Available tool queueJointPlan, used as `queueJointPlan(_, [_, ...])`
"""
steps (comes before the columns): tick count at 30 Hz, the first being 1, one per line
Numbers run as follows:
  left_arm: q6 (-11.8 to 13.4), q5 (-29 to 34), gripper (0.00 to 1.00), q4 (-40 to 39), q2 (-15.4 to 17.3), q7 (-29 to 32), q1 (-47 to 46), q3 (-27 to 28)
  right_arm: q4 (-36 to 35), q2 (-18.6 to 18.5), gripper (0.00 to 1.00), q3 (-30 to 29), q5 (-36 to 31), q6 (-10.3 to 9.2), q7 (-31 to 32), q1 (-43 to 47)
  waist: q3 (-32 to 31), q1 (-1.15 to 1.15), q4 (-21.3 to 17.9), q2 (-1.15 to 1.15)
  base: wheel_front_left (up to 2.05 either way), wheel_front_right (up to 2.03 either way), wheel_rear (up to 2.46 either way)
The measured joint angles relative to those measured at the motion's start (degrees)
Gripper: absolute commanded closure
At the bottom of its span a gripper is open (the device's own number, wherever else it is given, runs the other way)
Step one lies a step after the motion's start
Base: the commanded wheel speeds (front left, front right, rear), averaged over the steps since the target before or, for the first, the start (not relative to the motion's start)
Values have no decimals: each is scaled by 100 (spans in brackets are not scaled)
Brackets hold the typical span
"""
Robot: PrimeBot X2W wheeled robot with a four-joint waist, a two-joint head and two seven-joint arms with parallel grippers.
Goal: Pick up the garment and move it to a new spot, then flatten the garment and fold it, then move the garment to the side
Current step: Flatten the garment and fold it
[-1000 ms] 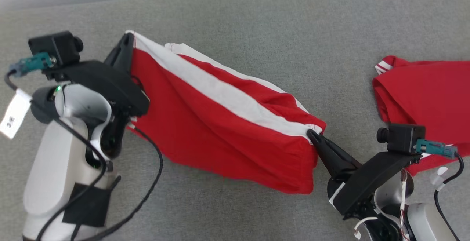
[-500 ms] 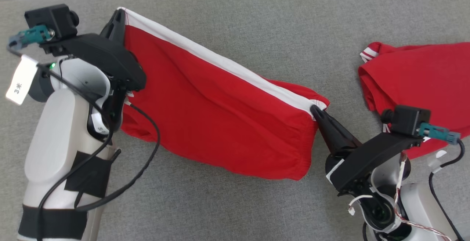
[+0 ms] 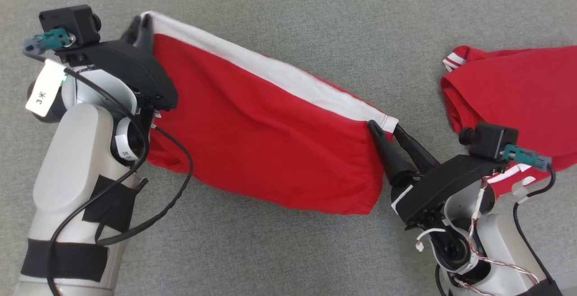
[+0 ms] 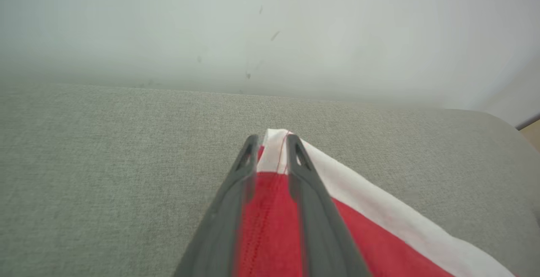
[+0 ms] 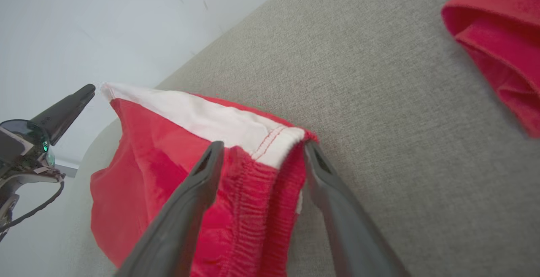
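While the left gripper (image 4: 272, 139) clamps the red shorts (image 3: 261, 138), the right gripper (image 5: 263, 147) straddles their waistband (image 5: 253, 218), jaws spread apart.

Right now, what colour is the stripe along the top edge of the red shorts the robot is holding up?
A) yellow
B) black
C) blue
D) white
D: the garment pinched at one corner by the left gripper is red, with a white band running along its upper edge.
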Motion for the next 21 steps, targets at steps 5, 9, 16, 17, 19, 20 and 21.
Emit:
queueJointPlan(5, [-53,30,0,292,-19,-157,-43,-60,188,5,0,66,3,12,-151,-98,-38,0,33,0,0,0,0])
queueJointPlan(9, [-103,131,0,467,-14,-320,-43,-87,305,9,0,138,119,119,-201,-103,-137,0,74,0,0,0,0])
queueJointPlan(16, [-154,152,0,762,-11,-579,-2,-119,493,-42,0,288,310,345,13,116,-419,-1,158,0,0,0,0])
queueJointPlan(17, [-182,152,0,800,-4,-632,11,-118,503,-97,0,277,309,345,20,203,-474,-1,170,0,0,0,0])
queueJointPlan(19, [-202,152,0,846,9,-742,109,-116,510,-223,0,214,282,345,16,355,-591,-1,194,0,0,0,0])
queueJointPlan(20, [-202,152,0,865,14,-804,187,-116,503,-263,0,154,282,326,10,414,-657,-1,205,0,0,0,0])
queueJointPlan(21, [-203,153,0,873,19,-866,266,-115,494,-297,0,97,281,310,4,453,-723,-1,216,0,0,0,0])
